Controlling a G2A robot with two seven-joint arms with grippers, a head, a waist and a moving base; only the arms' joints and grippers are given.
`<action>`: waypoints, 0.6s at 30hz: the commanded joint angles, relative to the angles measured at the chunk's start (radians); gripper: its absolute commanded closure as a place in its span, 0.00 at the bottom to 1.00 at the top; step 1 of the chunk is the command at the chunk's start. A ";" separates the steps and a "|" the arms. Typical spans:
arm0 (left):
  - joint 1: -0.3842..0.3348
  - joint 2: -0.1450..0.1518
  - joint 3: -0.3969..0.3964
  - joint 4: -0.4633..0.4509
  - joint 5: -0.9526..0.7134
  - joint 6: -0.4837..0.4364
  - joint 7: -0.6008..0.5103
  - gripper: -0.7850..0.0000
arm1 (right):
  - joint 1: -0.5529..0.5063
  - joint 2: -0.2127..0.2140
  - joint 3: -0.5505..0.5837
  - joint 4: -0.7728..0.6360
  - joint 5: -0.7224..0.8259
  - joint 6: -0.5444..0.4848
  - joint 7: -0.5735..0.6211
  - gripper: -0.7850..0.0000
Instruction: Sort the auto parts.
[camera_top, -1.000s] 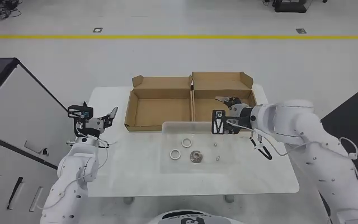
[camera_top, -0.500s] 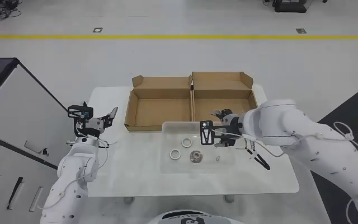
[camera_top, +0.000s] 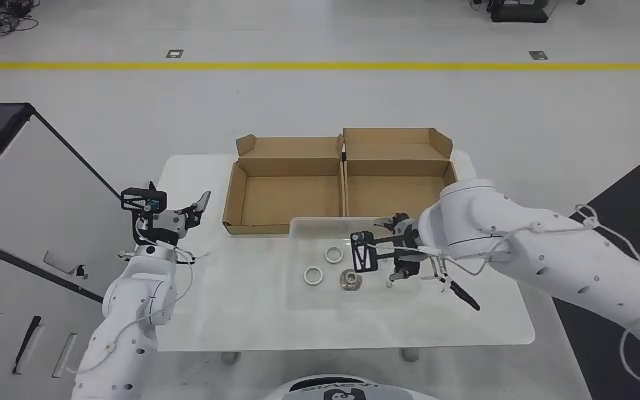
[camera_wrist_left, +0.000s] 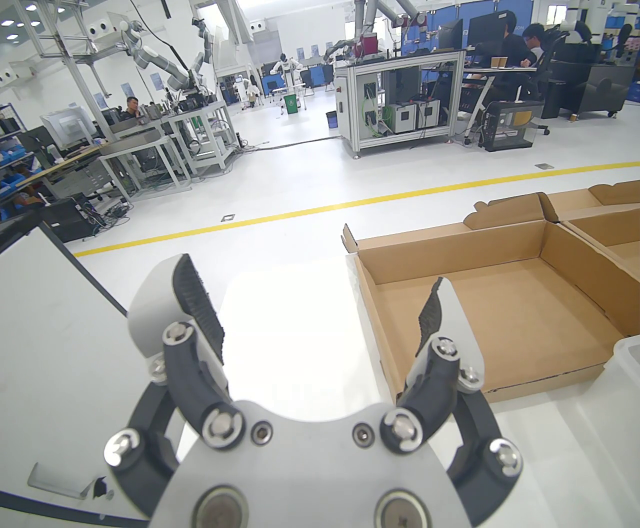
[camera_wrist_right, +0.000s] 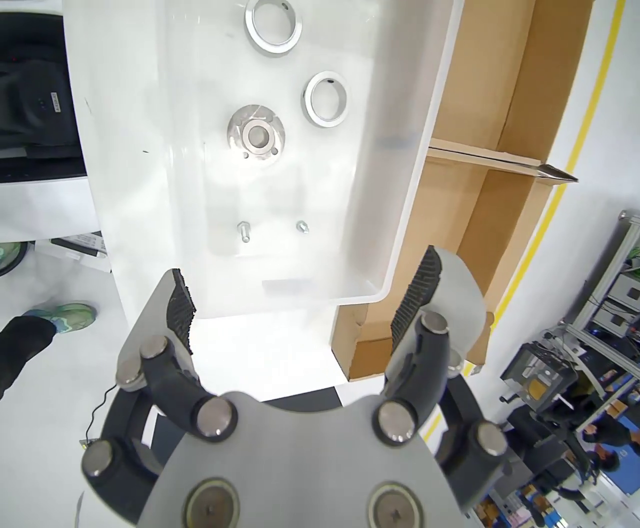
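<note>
A clear plastic tray (camera_top: 300, 232) (camera_wrist_right: 400, 240) sits in front of two open cardboard boxes, left (camera_top: 285, 198) and right (camera_top: 400, 185). In the tray lie two metal rings (camera_wrist_right: 273, 21) (camera_wrist_right: 326, 99), also in the top view (camera_top: 313, 275) (camera_top: 333, 254), a round flange (camera_wrist_right: 257, 136) (camera_top: 349, 279), and two small bolts (camera_wrist_right: 243, 231) (camera_wrist_right: 302, 227). My right gripper (camera_wrist_right: 300, 295) (camera_top: 398, 255) hangs open over the tray's right end, above the bolts, holding nothing. My left gripper (camera_wrist_left: 320, 300) (camera_top: 192, 208) stands open and empty at the table's left edge, apart from the left box (camera_wrist_left: 500, 310).
Both cardboard boxes look bare inside. The white table (camera_top: 250, 310) has free room in front of the tray and on the left. A grey slanted board (camera_top: 40, 190) stands left of the table.
My right arm has swung from over the right box leftward and toward the front, and its gripper now hangs over the tray. The left arm has stayed still.
</note>
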 joint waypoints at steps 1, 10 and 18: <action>0.000 0.000 0.000 0.000 0.000 0.000 0.000 0.00 | 0.008 -0.007 -0.013 0.020 0.006 0.000 0.000 0.00; 0.000 0.000 0.000 0.000 0.000 0.000 0.000 0.00 | 0.008 -0.056 -0.048 0.094 0.041 0.041 0.007 0.00; 0.000 0.000 0.000 0.000 0.000 0.000 0.000 0.00 | -0.005 -0.086 -0.067 0.153 0.038 0.055 0.015 0.05</action>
